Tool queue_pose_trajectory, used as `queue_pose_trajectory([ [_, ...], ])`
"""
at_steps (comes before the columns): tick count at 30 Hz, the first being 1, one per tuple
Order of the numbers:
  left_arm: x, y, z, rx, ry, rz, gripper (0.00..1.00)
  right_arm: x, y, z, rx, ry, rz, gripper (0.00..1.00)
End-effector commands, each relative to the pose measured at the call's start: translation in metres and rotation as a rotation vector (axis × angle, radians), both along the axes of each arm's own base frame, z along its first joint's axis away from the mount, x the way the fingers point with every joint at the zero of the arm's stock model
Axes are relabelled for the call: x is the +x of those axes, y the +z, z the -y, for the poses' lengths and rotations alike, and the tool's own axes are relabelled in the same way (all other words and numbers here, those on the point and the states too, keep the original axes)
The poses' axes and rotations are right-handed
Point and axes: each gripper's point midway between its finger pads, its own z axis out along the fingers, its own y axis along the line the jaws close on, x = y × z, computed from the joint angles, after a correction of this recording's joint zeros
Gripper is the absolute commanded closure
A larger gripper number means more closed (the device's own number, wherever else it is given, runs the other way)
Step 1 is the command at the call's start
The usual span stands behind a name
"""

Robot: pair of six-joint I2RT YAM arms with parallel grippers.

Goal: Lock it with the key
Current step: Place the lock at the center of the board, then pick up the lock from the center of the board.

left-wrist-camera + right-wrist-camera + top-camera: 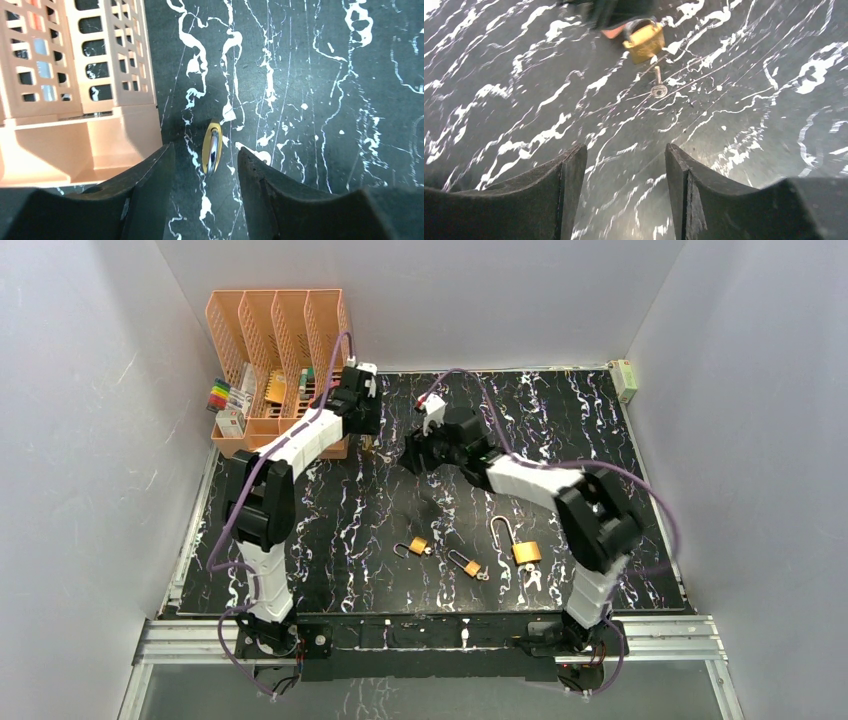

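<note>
A small brass padlock (212, 149) rests on the black marbled table (320, 100), seen end-on with its chrome shackle toward the camera. My left gripper (205, 150) is open above it, and neither finger touches it. In the right wrist view a key lies on the table just in front of the same padlock (644, 42), which is partly under the left gripper's dark fingers (619, 12). My right gripper (625, 147) is open and empty, a short way back from the key. From above, the left gripper (368, 435) and the right gripper (408, 455) face each other across the padlock (374, 447).
An orange desk organiser (275, 340) stands just left of the left gripper, close to its left finger (150, 170). Three more brass padlocks lie near the front edge: a small one (418, 546), one (467, 564) with a key, and a long-shackled one (522, 550).
</note>
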Motion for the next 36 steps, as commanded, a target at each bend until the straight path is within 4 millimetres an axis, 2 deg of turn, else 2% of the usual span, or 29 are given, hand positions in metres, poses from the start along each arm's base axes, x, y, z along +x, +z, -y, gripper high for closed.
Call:
queue_pose_trajectory([
  [1, -0.005, 0.088, -0.008, -0.050, -0.005, 0.139, 0.50, -0.061, 0.054, 0.020, -0.084, 0.171, 0.215, 0.30],
  [5, -0.019, 0.110, -0.016, -0.074, 0.002, 0.169, 0.46, -0.108, 0.038, 0.045, -0.196, 0.278, 0.157, 0.27],
  [8, -0.035, 0.120, -0.019, -0.100, 0.000, 0.179, 0.42, -0.134, 0.015, 0.060, -0.302, 0.320, 0.085, 0.26],
  [9, -0.040, 0.123, -0.019, -0.110, -0.001, 0.183, 0.37, -0.141, 0.009, 0.061, -0.330, 0.328, 0.086, 0.26],
  [11, -0.051, 0.128, -0.020, -0.137, 0.001, 0.187, 0.04, -0.150, -0.003, 0.061, -0.385, 0.342, 0.096, 0.25],
  [12, -0.057, 0.131, -0.019, -0.154, -0.006, 0.189, 0.02, -0.154, -0.008, 0.060, -0.407, 0.346, 0.095, 0.25],
  [17, -0.089, 0.140, -0.015, -0.233, -0.036, 0.188, 0.02, -0.168, -0.021, 0.050, -0.445, 0.378, 0.100, 0.24],
  [21, -0.113, 0.138, -0.011, -0.290, -0.075, 0.184, 0.02, -0.177, -0.029, 0.039, -0.468, 0.404, 0.097, 0.24],
  [25, -0.130, 0.130, -0.010, -0.310, -0.102, 0.169, 0.02, -0.184, -0.046, 0.033, -0.524, 0.413, 0.084, 0.23],
  [28, -0.138, 0.123, -0.009, -0.318, -0.112, 0.145, 0.02, -0.185, -0.058, 0.032, -0.549, 0.407, 0.064, 0.22],
  [36, -0.144, 0.121, -0.010, -0.325, -0.115, 0.141, 0.02, -0.188, -0.080, 0.032, -0.575, 0.406, 0.022, 0.25],
])
